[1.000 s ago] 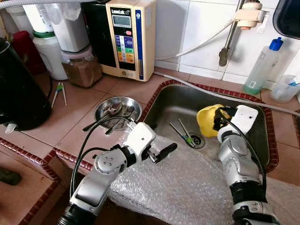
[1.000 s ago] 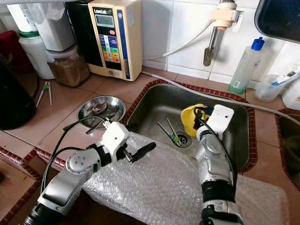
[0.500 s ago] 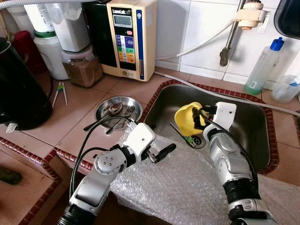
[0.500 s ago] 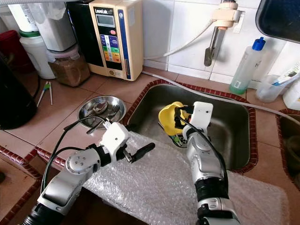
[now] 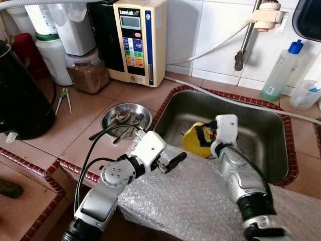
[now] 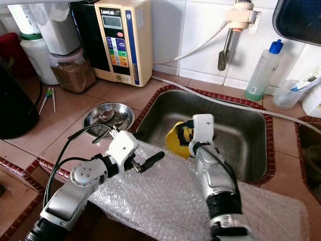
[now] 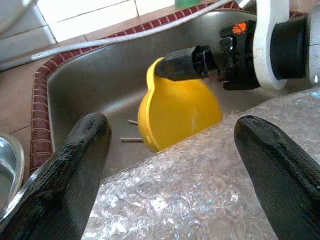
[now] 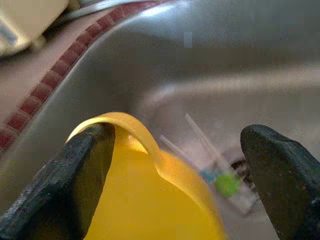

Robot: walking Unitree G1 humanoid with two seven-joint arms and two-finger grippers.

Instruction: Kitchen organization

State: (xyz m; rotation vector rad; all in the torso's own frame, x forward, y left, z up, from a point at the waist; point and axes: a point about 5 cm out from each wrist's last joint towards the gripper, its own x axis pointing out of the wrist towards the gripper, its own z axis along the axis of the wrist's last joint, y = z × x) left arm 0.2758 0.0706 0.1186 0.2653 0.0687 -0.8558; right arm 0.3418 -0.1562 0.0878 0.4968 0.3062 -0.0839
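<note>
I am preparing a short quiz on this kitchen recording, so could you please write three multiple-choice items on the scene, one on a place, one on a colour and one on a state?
1. Where is the yellow cup?
A. on the bubble wrap
B. in the sink, at its near left side
C. in the metal bowl

2. What colour is the cap of the clear bottle behind the sink?
A. blue
B. red
C. green

3. How does the left end effector stand?
A. shut on a spoon
B. shut on the cup
C. open, holding nothing

Answers:
1 B: the cup hangs at the right end effector inside the sink, just beyond the bubble wrap.
2 A: the bottle's cap is plainly blue.
3 C: the left wrist view shows both fingers spread apart above the bubble wrap with nothing between them.
</note>
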